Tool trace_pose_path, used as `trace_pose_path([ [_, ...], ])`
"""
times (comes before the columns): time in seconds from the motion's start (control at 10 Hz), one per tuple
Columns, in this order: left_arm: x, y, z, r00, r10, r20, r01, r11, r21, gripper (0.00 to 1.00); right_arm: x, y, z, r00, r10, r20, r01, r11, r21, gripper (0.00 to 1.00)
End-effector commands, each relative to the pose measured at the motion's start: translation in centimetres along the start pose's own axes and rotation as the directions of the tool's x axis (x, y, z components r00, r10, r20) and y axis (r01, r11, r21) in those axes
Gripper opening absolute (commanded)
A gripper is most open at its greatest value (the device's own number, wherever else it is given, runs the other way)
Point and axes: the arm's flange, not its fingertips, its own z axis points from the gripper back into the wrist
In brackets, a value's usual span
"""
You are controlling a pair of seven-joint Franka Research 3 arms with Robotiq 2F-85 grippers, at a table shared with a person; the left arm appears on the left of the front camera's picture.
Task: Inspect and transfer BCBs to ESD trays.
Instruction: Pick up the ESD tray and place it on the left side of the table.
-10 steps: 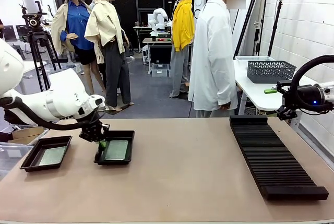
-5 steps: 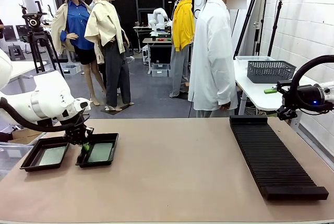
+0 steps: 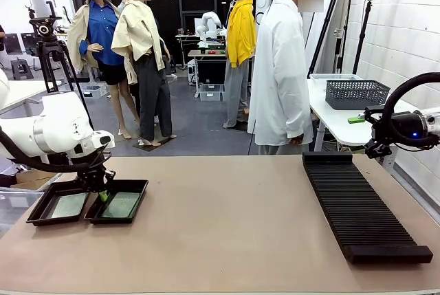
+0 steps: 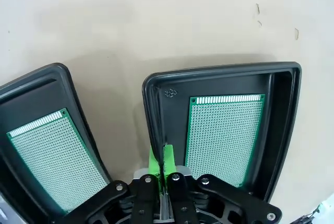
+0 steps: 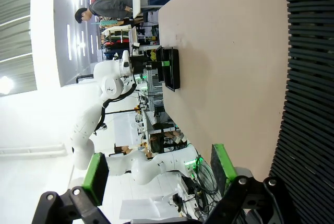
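so the left gripper [image 3: 102,194] is down at the left end of the light brown table [image 3: 234,233], its green pads pressed together on the near-left rim of a shallow black plastic tray [image 3: 117,201]; in the left wrist view that pinch [image 4: 163,157] sits right on the tray's side wall [image 4: 152,119]; a thin green perforated circuit board [image 4: 223,135] lies flat inside that tray; just beside it, nearly touching, is a second identical black tray [image 3: 60,201] with its own green board [image 3: 69,205] lying flat in it too [image 4: 52,158]; the right gripper [image 5: 156,169] hangs off the table's right end with its green-padded fingers [image 5: 95,177] spread wide and nothing between them; a long black ridged rack [image 3: 361,205] lies along the right side of the table; a person in a white shirt [image 3: 280,75] stands at the far edge
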Motion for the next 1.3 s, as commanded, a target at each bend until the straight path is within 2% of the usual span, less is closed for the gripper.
trace_pose_path([
  [0.0,-0.4,0.8,0.5,1.000,-0.012,0.009,0.012,1.000,-0.024,0.00,0.1,0.1,-0.1,1.000,-0.010,-0.010,0.010,1.000,-0.010,1.00],
  [0.1,-0.4,0.9,0.6,1.000,-0.008,0.014,0.008,0.999,-0.035,0.00,0.1,0.1,-0.1,1.000,-0.010,-0.010,0.010,1.000,-0.010,1.00],
  [0.2,-0.4,1.0,0.8,1.000,-0.002,0.014,0.003,0.999,-0.049,0.08,0.1,0.1,-0.1,1.000,-0.010,-0.010,0.010,1.000,-0.010,1.00],
  [0.6,-1.3,1.5,2.8,0.999,0.043,0.029,-0.040,0.993,-0.113,0.87,0.1,0.1,-0.1,1.000,-0.010,-0.010,0.010,1.000,-0.010,1.00],
  [0.7,-1.9,1.6,3.6,0.998,0.039,0.039,-0.033,0.991,-0.132,1.00,0.1,0.1,-0.1,1.000,-0.010,-0.010,0.010,1.000,-0.010,1.00],
  [1.2,-4.1,1.7,6.8,0.992,0.057,0.110,-0.041,0.990,-0.138,1.00,0.1,0.1,-0.1,1.000,-0.010,-0.010,0.010,1.000,-0.010,1.00],
])
